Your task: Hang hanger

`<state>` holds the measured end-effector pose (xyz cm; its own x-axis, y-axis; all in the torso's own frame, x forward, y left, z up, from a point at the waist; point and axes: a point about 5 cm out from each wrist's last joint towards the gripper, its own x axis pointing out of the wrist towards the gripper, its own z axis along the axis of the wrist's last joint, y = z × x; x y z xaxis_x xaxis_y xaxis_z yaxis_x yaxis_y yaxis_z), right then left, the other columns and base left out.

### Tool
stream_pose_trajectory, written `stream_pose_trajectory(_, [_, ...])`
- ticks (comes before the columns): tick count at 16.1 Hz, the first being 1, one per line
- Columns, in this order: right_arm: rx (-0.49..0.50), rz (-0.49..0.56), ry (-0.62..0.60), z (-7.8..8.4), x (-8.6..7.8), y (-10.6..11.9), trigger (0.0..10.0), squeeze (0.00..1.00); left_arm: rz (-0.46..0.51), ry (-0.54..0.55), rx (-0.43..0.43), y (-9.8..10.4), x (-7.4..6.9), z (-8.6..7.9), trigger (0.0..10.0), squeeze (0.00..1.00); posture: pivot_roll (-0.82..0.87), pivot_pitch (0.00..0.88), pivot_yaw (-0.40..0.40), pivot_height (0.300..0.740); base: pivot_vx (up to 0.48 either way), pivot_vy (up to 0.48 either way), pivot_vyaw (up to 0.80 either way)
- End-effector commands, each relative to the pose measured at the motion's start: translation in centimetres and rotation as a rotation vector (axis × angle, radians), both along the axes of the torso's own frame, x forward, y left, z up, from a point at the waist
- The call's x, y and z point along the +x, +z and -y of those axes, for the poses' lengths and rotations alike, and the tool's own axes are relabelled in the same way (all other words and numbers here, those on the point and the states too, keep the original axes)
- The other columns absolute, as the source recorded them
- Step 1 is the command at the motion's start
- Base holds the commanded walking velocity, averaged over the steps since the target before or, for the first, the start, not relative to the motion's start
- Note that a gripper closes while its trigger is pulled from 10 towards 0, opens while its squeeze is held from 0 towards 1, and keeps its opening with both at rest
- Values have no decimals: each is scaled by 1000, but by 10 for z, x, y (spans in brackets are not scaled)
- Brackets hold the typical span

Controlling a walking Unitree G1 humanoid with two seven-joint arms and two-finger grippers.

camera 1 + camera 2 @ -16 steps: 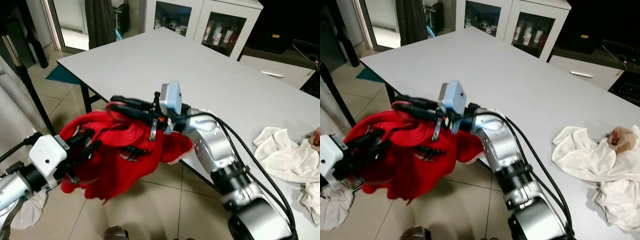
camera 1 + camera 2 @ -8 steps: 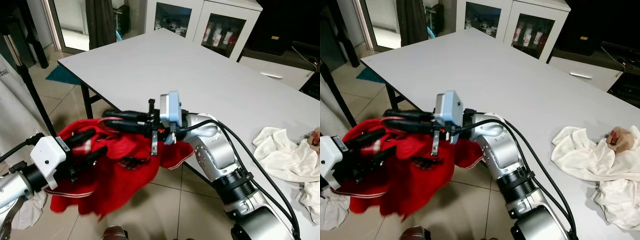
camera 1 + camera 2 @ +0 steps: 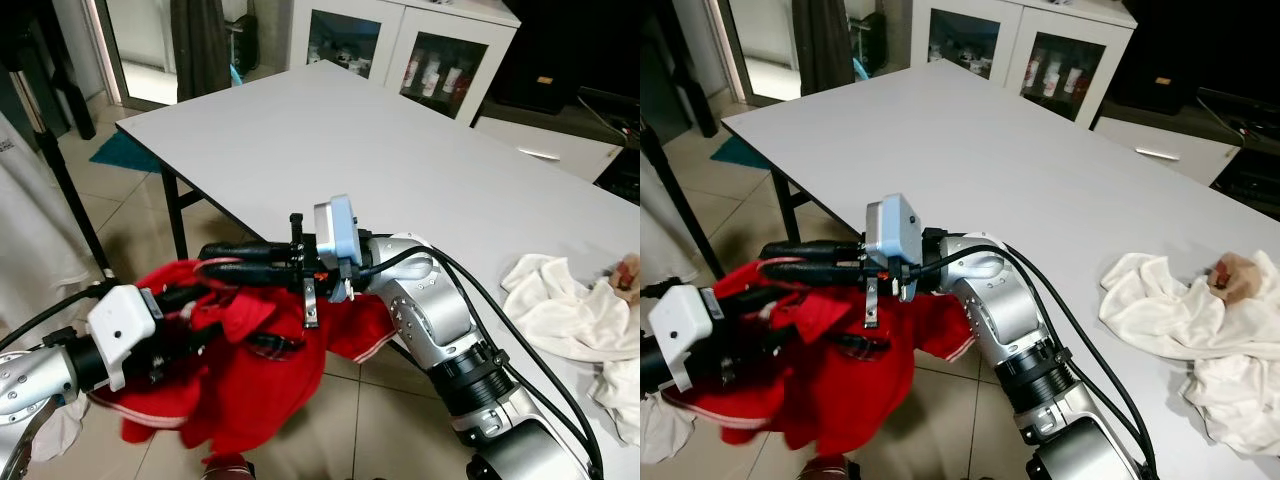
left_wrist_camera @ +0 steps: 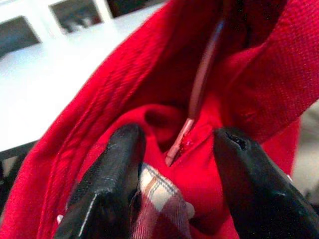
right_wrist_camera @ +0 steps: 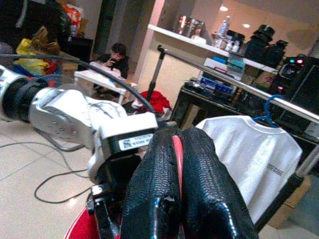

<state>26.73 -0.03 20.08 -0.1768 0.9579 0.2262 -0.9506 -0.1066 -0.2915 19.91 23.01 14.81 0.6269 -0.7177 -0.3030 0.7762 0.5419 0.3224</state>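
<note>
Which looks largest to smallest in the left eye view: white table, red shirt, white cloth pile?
1. white table
2. red shirt
3. white cloth pile, cut off at the frame edge, so unsure.

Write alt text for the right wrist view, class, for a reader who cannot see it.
The right gripper is shut on a thin red hanger, with the left arm just beyond it. Behind, a white T-shirt hangs from a metal rail.

Grey table [image 3: 330,130] on dark legs, standing on a beige tiled floor [image 3: 120,200]. White crumpled cloth [image 3: 565,310] heaped at the table's near right part, with something small and reddish [image 3: 626,272] just beside it.
</note>
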Motion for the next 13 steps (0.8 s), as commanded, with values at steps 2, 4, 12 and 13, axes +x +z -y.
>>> stream_pose_trajectory(2, [56, 95, 23, -2, -6, 16, 0, 0, -26, -74, 9, 2, 0, 9, 10000, 0, 185, 26, -77, 740, 0, 0, 0])
stream_pose_trajectory(4, [50, 126, 3, -5, -5, 15, 0, 0, -31, -120, -13, 9, 0, 12, 10000, 0, 184, 26, -77, 740, 0, 0, 0])
stream_pose_trajectory(12, [75, 129, 11, -6, -9, 18, 0, 0, -115, -191, -40, 6, -5, 16, 0, 0, 181, 27, -72, 740, 0, 0, 0])
stream_pose_trajectory(13, [76, 129, 9, -6, -8, 18, 0, 0, -127, -197, -43, 5, -7, 16, 0, 0, 181, 27, -72, 740, 0, 0, 0])
